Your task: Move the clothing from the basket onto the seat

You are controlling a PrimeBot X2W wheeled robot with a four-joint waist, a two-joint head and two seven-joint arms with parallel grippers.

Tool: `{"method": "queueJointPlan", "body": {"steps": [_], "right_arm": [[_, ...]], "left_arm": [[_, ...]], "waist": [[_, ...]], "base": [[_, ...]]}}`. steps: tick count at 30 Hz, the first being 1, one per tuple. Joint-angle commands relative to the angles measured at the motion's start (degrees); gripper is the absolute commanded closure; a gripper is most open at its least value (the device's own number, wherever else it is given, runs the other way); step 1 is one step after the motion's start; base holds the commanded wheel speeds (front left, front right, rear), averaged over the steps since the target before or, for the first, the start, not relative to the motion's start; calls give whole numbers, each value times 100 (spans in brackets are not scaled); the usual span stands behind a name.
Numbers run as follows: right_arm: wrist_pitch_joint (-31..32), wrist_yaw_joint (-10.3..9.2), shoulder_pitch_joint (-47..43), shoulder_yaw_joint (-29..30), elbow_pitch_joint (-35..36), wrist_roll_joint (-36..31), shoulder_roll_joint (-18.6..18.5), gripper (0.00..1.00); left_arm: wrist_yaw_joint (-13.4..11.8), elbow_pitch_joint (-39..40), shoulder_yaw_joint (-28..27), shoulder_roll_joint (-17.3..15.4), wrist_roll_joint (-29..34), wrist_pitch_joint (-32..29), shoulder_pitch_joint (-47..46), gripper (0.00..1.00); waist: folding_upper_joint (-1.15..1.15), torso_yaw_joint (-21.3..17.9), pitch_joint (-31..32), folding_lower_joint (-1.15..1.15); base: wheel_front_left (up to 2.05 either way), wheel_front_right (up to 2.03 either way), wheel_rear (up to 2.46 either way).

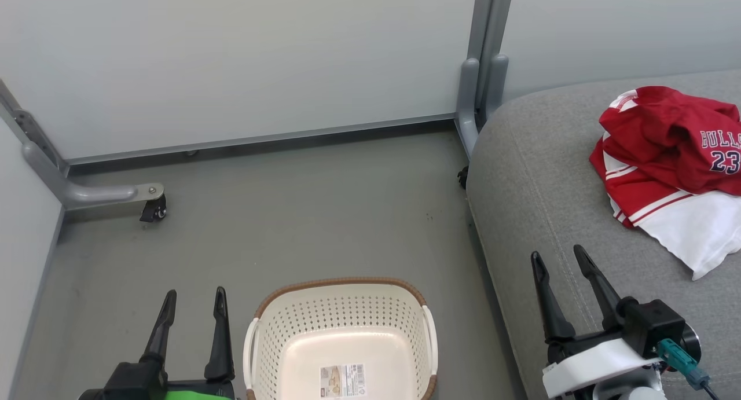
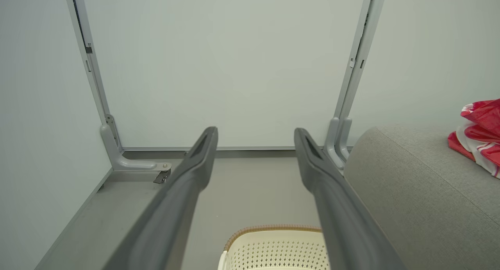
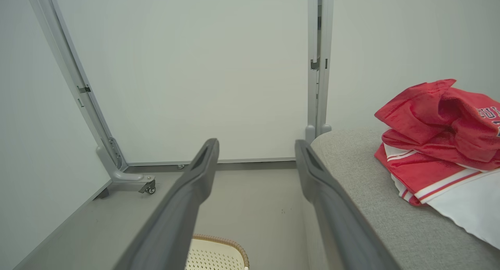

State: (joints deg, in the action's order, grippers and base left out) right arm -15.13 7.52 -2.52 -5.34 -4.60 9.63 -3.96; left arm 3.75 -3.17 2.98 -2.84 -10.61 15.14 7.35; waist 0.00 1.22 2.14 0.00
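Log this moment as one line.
clothing on seat | basket no clothing | left gripper open | right gripper open

The basket (image 1: 341, 313) stands on the floor (image 1: 278, 215) at its near side, just left of the seat (image 1: 538, 174) and apart from it. The clothing (image 1: 666, 151) lies on the seat toward its right edge, one piece on top of the other. Wall panels (image 1: 231, 58) stand behind the floor and the seat. A wheeled foot (image 1: 116, 194) sits in the floor's back left corner. The left end effector (image 1: 195, 293) is just left of the basket. The right end effector (image 1: 557, 252) is over the seat's near left part.
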Motion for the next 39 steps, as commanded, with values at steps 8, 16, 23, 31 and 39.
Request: {"method": "queueJointPlan", "body": {"steps": [8, 16, 23, 31, 39], "right_arm": [[-2, -6, -167, -1, -54, 47, 2, 0], [24, 1, -195, 34, -284, 225, 8, 100], [188, 1, -91, 94, -339, 1036, -24, 100], [366, 0, 28, 165, -407, 1885, -51, 100], [534, 0, 129, 236, -463, 2652, -68, 100]], "left_arm": [[-72, -114, 62, -12, -38, 0, 82, 0], [-57, -399, 77, 15, -102, -34, 17, 100], [-15, -466, -11, 3, -878, -228, -120, 100], [30, -533, -105, -8, -1699, -435, -270, 100], [70, -594, -196, -17, -2446, -624, -402, 100]], "waist": [[0, -81, 138, 0], [0, -72, 146, 0], [0, -75, 125, 0], [0, -78, 101, 0], [0, -81, 77, 0]], "base": [[0, 0, 0], [0, 0, 0], [0, 0, 0], [0, 0, 0], [0, 0, 0]]}}
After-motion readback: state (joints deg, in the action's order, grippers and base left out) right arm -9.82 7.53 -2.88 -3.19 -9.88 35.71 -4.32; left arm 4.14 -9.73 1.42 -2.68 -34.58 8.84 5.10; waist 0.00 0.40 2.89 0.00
